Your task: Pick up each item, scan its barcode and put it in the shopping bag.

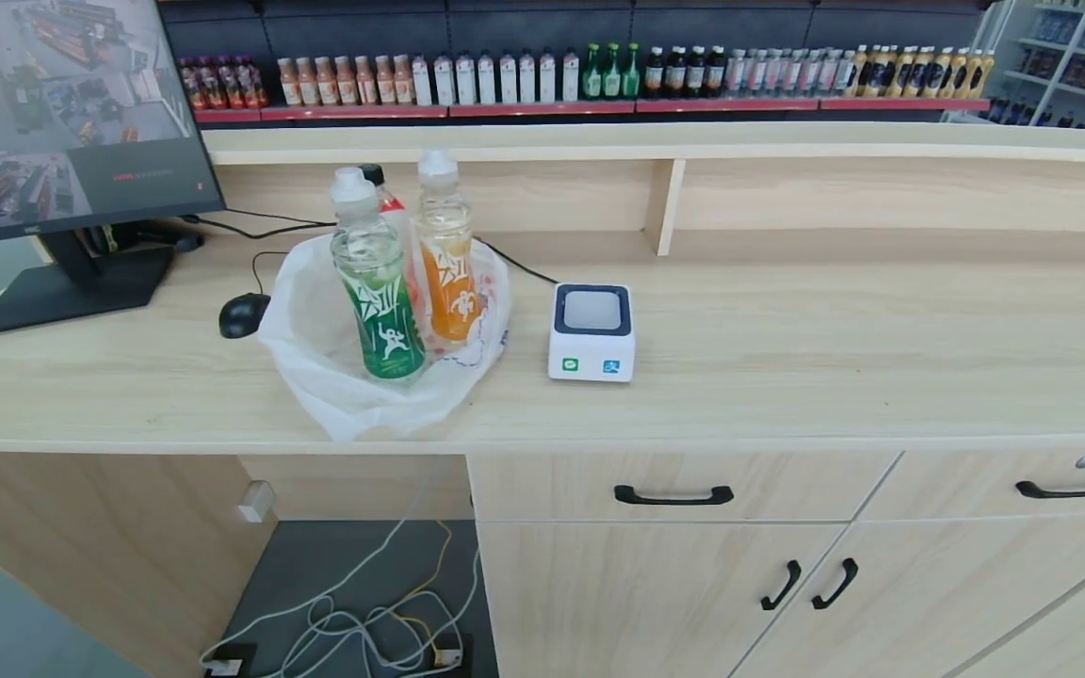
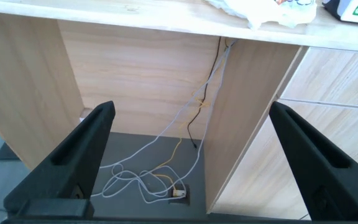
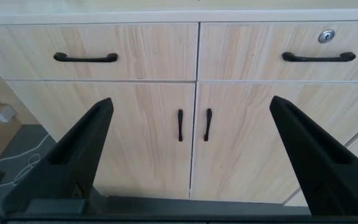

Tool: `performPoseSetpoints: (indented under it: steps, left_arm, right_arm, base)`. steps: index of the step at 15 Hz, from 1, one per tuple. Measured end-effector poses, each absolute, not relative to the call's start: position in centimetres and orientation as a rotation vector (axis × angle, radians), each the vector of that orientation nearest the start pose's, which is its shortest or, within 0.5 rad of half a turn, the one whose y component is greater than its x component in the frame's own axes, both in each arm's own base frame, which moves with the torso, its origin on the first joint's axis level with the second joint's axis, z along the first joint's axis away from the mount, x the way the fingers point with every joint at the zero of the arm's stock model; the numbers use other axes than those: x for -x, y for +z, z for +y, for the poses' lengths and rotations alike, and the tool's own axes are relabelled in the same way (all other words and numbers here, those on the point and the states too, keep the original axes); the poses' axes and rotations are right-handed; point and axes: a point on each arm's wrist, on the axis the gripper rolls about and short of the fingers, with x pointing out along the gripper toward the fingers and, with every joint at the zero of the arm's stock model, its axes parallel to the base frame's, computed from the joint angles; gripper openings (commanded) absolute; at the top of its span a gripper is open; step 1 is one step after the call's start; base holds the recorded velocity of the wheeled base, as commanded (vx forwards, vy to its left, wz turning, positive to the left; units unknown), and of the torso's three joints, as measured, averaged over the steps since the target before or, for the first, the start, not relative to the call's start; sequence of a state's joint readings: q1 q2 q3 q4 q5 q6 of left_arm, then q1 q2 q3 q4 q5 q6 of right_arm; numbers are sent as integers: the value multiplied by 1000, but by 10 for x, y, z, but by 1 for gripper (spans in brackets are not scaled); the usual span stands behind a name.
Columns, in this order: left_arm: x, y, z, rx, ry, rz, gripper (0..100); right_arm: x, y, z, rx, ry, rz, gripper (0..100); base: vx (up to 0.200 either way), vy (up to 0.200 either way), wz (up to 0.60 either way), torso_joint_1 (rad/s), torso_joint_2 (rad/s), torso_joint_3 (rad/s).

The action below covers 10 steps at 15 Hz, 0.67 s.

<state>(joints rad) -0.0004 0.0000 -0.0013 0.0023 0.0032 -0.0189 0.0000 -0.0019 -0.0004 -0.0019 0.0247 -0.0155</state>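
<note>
My left gripper (image 2: pixel 191 107) is in front of the counter (image 1: pixel 834 348), at about the height of its top. Its fingers are spread wide w/ nothing between them. In front of it is the open leg space w/ cables (image 2: pixel 160 180) on the floor. My right gripper (image 3: pixel 191 101) is at about that height too, facing the cabinet doors (image 3: pixel 194 124). Its fingers are also wide apart and hold nothing.

On the counter the white shopping bag (image 1: pixel 316 367) sits left of the scanner (image 1: pixel 591 331), near it but not touching. Inside the bag stand 3 bottles, all upright: a green bottle (image 1: pixel 378 292) in front, an orange bottle (image 1: pixel 446 264) beside it, and a red bottle (image 1: pixel 394 212) w/ dark cap behind them, mostly hidden.

Progress, as I judge it: every item I can find is in the bag, so picking and bagging look done. Whether each barcode was really read, the pics cannot tell me. Probably no item is left for me to take.
</note>
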Motion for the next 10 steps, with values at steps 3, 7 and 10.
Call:
performPoseSetpoints:
  steps: [3,7,10]
  left_arm:
    - [23,76,0,18,4,1,100]
    - [23,76,0,19,4,1,100]
    - [23,76,0,20,4,0,100]
  right_arm:
    - [23,76,0,14,24,-3,100]
    - [23,75,1,15,26,-2,100]
    - [23,75,1,15,26,-2,100]
  base:
    - [0,0,0,0,0,0]
    - [0,0,0,0,0,0]
    - [0,0,0,0,0,0]
